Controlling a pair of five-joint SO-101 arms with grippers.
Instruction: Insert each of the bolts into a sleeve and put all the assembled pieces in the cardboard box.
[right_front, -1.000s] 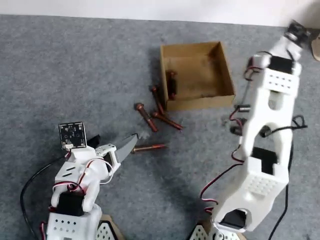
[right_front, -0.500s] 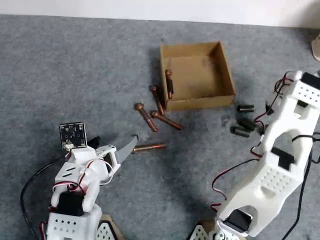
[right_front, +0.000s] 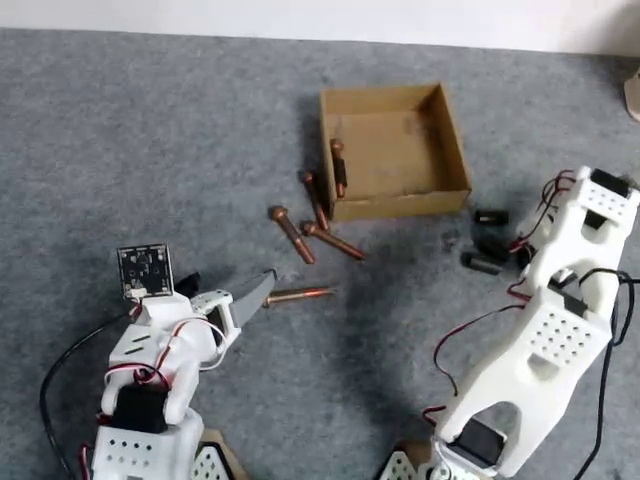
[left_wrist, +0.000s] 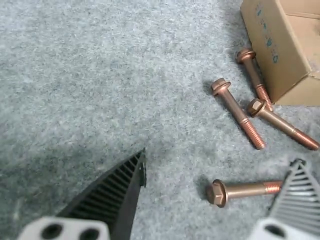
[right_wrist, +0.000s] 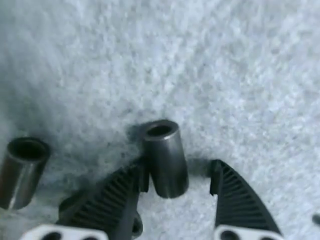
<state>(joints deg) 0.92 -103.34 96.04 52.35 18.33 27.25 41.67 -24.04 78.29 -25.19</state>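
The cardboard box (right_front: 440, 140) stands at the back, and a copper bolt (right_front: 338, 168) lies inside along its left wall. Several more bolts (right_front: 291, 233) lie loose on the carpet in front of the box's left corner. My left gripper (left_wrist: 220, 157) is open low over the carpet, with one bolt (left_wrist: 242, 190) lying between its fingers. Dark sleeves (right_front: 490, 216) lie right of the box. My right gripper (right_wrist: 179, 170) is open around one sleeve (right_wrist: 164, 157), a finger on either side. Another sleeve (right_wrist: 22, 170) lies beside it.
Grey carpet (right_front: 150, 130) covers the table. The right arm (right_front: 560, 300) arches over the sleeves at the right edge. The left arm's base (right_front: 140, 420) sits at the front left. Two bolts (left_wrist: 237, 112) lie close to the box wall (left_wrist: 272, 45).
The right arm has swung from beside the box out to the right and come down over the sleeves. The left arm and the bolts have stayed put.
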